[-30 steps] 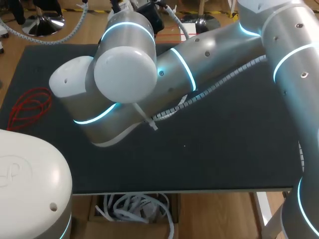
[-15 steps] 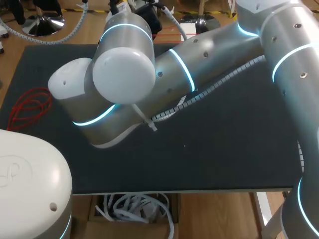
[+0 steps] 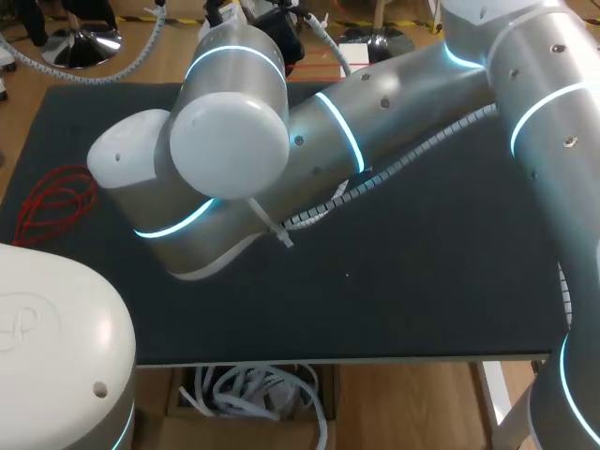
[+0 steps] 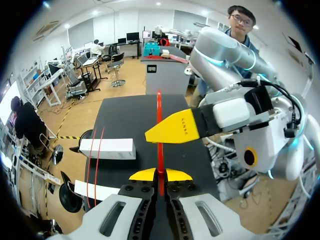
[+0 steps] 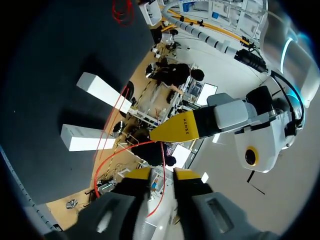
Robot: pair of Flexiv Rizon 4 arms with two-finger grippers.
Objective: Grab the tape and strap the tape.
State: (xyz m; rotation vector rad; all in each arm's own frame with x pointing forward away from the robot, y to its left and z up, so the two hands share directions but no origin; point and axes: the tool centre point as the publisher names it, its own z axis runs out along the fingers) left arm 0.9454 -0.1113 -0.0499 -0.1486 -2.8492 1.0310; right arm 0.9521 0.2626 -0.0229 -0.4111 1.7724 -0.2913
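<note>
A thin red tape (image 4: 159, 125) runs straight ahead from my left gripper (image 4: 160, 175), whose yellow tips are shut on it above the black table. Just ahead, beside the tape, is a yellow finger (image 4: 177, 127) of my right gripper. In the right wrist view the red tape (image 5: 131, 145) curves in a loop and passes through the gap of my right gripper (image 5: 163, 174), whose tips stand apart. A yellow finger (image 5: 180, 126) of the left gripper is close ahead. In the head view my right arm (image 3: 375, 122) hides both grippers.
Two white boxes (image 4: 107, 148) (image 4: 95, 190) lie on the black table (image 3: 394, 281) beside the left gripper, and they show again as white boxes (image 5: 102, 92) (image 5: 85, 137). A coil of red wire (image 3: 56, 199) lies at the table's left edge.
In the head view my right arm's elbow has edged slightly left. Nothing else visibly moved.
</note>
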